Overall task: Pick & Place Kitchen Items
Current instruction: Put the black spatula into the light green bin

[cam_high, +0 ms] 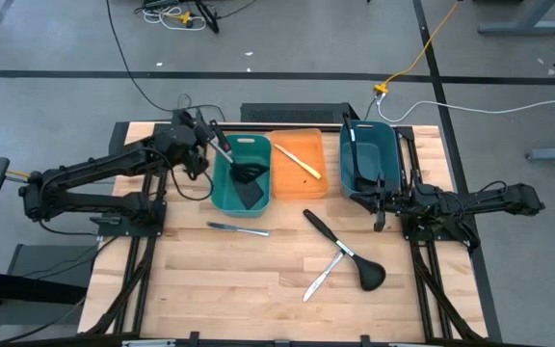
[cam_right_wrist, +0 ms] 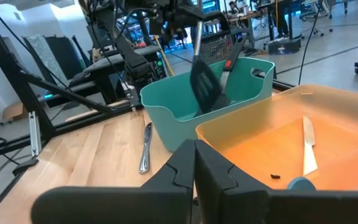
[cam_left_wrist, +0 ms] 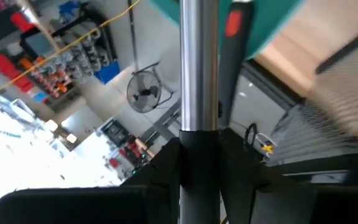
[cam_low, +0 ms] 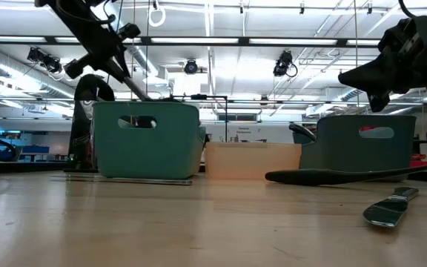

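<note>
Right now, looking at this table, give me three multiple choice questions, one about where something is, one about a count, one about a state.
1. Where is the cream-handled knife?
A. in the orange bin
B. on the bare table
C. in the right teal bin

2. How many utensils lie on the bare table?
A. one
B. three
C. six

3. What is the left tool doing?
A. resting open on the table
B. gripping a silver-handled spatula over the left teal bin
C. holding a knife over the orange bin

Answers: 1 A, the knife lies on the orange floor. 2 B, a knife, a ladle and a second knife lie there. 3 B, its fingers clamp the handle and the blade hangs in the bin.
</note>
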Robot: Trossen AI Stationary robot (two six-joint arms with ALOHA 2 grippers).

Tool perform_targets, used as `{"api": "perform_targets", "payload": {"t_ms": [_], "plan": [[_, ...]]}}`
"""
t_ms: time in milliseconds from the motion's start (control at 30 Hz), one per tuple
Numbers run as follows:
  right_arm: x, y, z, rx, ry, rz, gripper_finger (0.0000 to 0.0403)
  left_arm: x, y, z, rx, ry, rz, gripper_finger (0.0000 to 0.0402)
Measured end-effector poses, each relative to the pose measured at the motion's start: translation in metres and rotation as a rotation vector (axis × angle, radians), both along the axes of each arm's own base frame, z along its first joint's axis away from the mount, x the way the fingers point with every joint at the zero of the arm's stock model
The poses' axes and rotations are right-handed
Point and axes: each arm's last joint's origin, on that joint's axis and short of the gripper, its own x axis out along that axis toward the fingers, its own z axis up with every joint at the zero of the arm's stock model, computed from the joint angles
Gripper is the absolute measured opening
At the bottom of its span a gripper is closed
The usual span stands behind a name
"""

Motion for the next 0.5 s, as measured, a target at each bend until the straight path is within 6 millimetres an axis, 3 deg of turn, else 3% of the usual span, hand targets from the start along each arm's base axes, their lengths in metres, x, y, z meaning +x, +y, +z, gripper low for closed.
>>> {"api": "perform_targets", "payload": {"t_ms": [300, 500], "plan": [[0.000, 0.000, 0.001, 0.001, -0.011, 0.000, 0.0009, -0.007, -0.011, -0.009, -0.074, 0.114, -0.025, 0.0083], [0.000, 0.000, 0.003, 0.002, -0.032, 0.000, 0.0009, -0.003, -0.006, -0.015, -0.105, 0.154, -0.057, 0.0083]]}}
